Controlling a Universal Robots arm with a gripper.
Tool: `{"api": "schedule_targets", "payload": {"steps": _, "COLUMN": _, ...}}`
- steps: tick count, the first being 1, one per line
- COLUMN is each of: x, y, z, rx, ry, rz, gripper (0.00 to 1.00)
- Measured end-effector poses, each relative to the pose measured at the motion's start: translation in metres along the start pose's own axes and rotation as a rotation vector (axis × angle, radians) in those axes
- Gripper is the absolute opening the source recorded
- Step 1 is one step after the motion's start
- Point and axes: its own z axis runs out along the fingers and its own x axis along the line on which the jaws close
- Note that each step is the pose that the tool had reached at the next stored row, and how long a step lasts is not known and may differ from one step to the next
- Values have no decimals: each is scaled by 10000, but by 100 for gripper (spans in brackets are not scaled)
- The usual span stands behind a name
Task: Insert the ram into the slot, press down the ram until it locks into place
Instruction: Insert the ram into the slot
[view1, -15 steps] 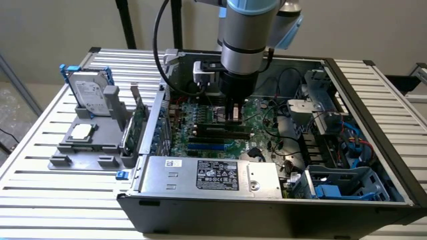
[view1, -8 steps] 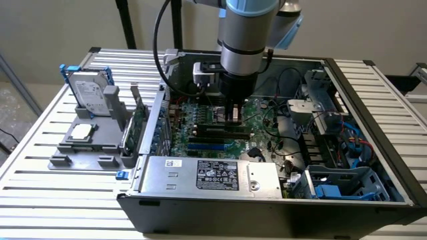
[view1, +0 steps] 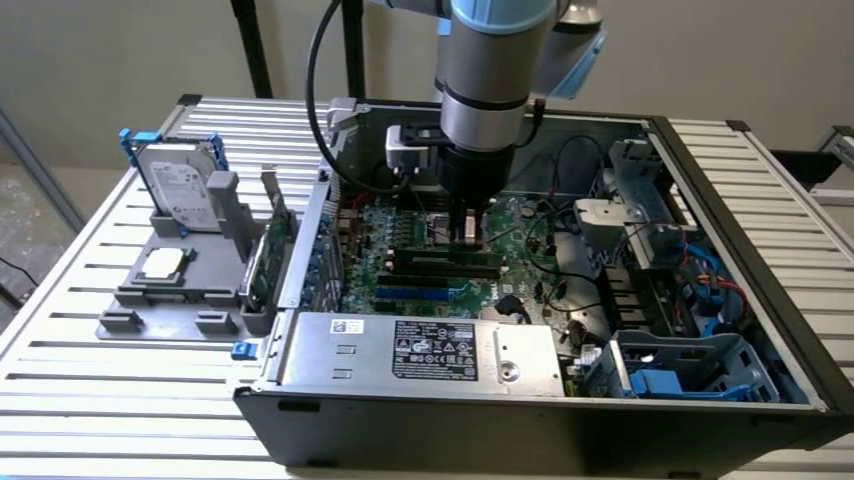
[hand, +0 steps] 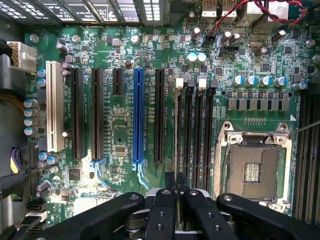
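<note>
One arm (view1: 487, 70) stands vertical inside the open computer case (view1: 534, 440). Its gripper (view1: 467, 238) (hand: 176, 189) is narrowed to a slit, pinching the ram (view1: 441, 262) (hand: 176, 130). The ram stands on edge along the slot (hand: 181, 115), its long axis running between the exterior view's left and right, parallel to the neighbouring black sockets.

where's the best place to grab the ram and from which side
Pinch the ram across its two flat faces near its upper long edge, coming straight down from above. It stands on edge along the slot, with parallel black sockets close beside it, so only that thin edge is free. The gripper straddles it this way.
</note>
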Motion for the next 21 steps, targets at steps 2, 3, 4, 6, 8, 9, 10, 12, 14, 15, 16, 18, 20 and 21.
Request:
{"api": "schedule_targets", "payload": {"steps": 2, "x": -4, "y": 1, "z": 5, "rx": 2, "ry": 6, "rz": 0, "gripper": 13}}
{"api": "schedule_targets", "payload": {"steps": 3, "x": -6, "y": 2, "z": 7, "rx": 4, "ry": 7, "rz": 0, "gripper": 13}}
{"api": "schedule_targets", "payload": {"steps": 4, "x": -8, "y": 3, "z": 10, "rx": 6, "ry": 8, "rz": 1, "gripper": 13}}
{"api": "schedule_targets", "payload": {"steps": 6, "x": -14, "y": 5, "z": 14, "rx": 10, "ry": 11, "rz": 0, "gripper": 13}}
{"api": "schedule_targets", "payload": {"steps": 8, "x": -18, "y": 8, "z": 19, "rx": 13, "ry": 13, "rz": 0, "gripper": 13}}
{"api": "schedule_targets", "payload": {"steps": 9, "x": -21, "y": 10, "z": 20, "rx": 15, "ry": 15, "rz": 0, "gripper": 13}}
{"api": "schedule_targets", "payload": {"steps": 10, "x": -22, "y": 11, "z": 22, "rx": 17, "ry": 16, "rz": 0, "gripper": 13}}
{"api": "schedule_targets", "payload": {"steps": 12, "x": -25, "y": 14, "z": 25, "rx": 21, "ry": 20, "rz": 0, "gripper": 13}}
{"api": "schedule_targets", "payload": {"steps": 14, "x": -26, "y": 17, "z": 29, "rx": 28, "ry": 21, "rz": 1, "gripper": 13}}
{"api": "schedule_targets", "payload": {"steps": 15, "x": -26, "y": 17, "z": 29, "rx": 31, "ry": 23, "rz": 0, "gripper": 13}}
{"api": "schedule_targets", "payload": {"steps": 16, "x": -26, "y": 17, "z": 30, "rx": 33, "ry": 23, "rz": 0, "gripper": 13}}
{"api": "schedule_targets", "payload": {"steps": 18, "x": -26, "y": 18, "z": 31, "rx": 38, "ry": 30, "rz": 3, "gripper": 13}}
{"api": "schedule_targets", "payload": {"steps": 20, "x": -26, "y": 18, "z": 31, "rx": 43, "ry": 38, "rz": 5, "gripper": 13}}
{"api": "schedule_targets", "payload": {"steps": 21, "x": -26, "y": 18, "z": 31, "rx": 46, "ry": 42, "rz": 5, "gripper": 13}}
